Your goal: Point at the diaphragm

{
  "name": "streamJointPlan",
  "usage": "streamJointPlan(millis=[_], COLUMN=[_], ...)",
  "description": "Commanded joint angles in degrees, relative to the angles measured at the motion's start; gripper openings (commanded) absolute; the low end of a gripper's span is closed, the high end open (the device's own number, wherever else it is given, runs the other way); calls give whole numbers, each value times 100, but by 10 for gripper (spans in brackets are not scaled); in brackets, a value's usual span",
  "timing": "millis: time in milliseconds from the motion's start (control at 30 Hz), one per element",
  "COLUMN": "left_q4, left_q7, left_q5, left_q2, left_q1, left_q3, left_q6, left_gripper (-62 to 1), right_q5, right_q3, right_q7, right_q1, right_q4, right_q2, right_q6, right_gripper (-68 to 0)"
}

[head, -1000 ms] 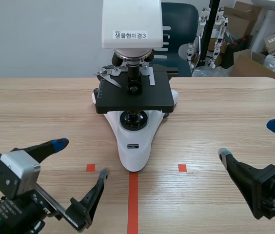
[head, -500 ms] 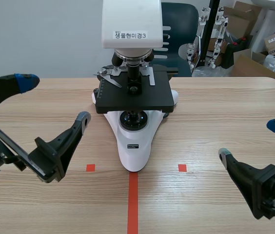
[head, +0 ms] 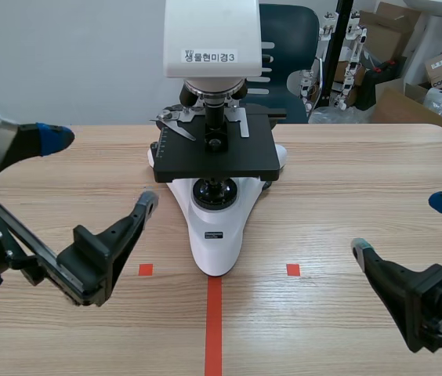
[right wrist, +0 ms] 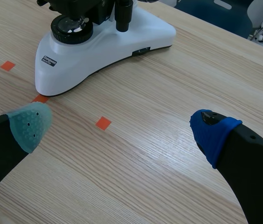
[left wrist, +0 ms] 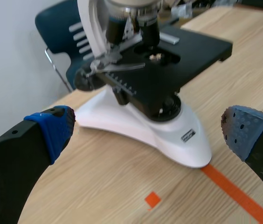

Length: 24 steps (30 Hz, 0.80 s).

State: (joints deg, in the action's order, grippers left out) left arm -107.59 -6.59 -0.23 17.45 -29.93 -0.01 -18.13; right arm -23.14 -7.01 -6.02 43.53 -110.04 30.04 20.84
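With our left tool point(head: 103, 168) spread wide, we should aim one fingertip beneath the flat black stage point(head: 215, 160) at the round black diaphragm point(head: 215, 189).

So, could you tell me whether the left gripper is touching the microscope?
No, the left gripper hangs open beside the microscope, with bare table between them.

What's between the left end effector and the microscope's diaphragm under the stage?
Scene view: only bare light wooden tabletop separates the open left end effector from the white microscope base carrying the black round diaphragm.
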Motion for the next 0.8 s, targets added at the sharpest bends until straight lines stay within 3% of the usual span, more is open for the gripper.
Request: streamJointPlan(millis=[0, 67, 200, 433, 767], left_q4=[11, 11, 15, 48, 50], left_q7=[81, 42, -669, -817, -905], left_q5=[-63, -66, -42, 588, 581], left_q2=[2, 4, 4, 74, 275], left_q1=[-31, -98, -205, -407, -201], left_q3=[61, 127, 396, 916, 1097], left_q6=[-59, -74, -85, -59, 107], left_gripper=[14, 14, 14, 14, 14], right_q5=[-42, -42, -42, -44, -44], right_q3=[-7, -7, -7, -7, -7], right_q7=[-68, -70, -70, -70, -70], right_q1=[-50, -50, -50, -50, -50], right_q4=[-48, -48, -48, -48, -48], right_q2=[74, 74, 74, 74, 74], right_q6=[20, 20, 20, 20, 20], right_gripper=[4, 4, 4, 4, 4])
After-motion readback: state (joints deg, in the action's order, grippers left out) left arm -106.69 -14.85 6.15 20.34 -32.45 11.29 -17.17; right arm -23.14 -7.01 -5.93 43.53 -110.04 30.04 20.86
